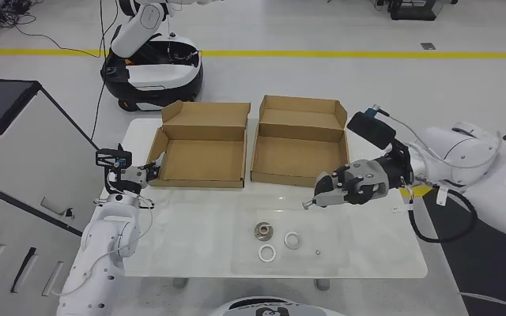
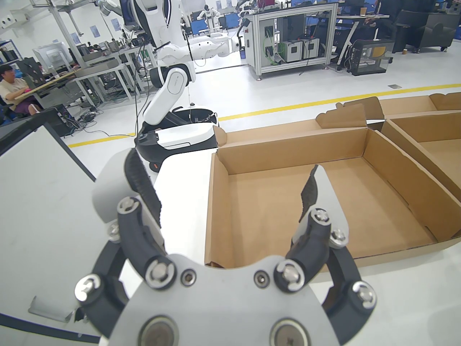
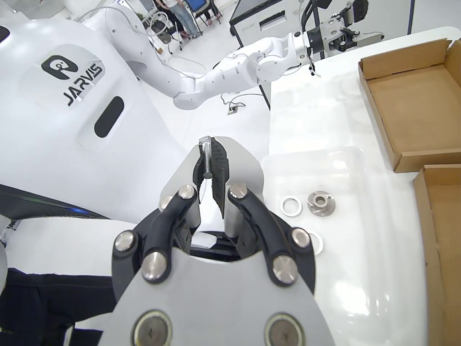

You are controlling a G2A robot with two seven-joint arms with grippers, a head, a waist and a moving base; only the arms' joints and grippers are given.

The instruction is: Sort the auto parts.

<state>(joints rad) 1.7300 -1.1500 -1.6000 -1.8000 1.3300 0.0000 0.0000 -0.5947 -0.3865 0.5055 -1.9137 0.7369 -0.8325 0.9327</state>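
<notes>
right hand (image 3: 210,147) pinched bolt (image 3: 205,156), long axis along fingers | right box (image 1: 299,158) sat just far of it, probably the drop target | left hand (image 2: 223,162) spread by left box (image 2: 324,199) | rings (image 1: 267,253), flanged part (image 1: 263,231) near on counter (image 1: 198,229)

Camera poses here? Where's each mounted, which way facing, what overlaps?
Top view: above the arms, looking down at the table; both arms show, left tool beside the left box, right tool near the right box.
Left wrist view: behind the open left tool, facing across the left box toward the room.
Right wrist view: behind the right tool, shut on a bolt, facing across the table toward the left arm.
Shared: top and right wrist both show the flanged part and white rings.
</notes>
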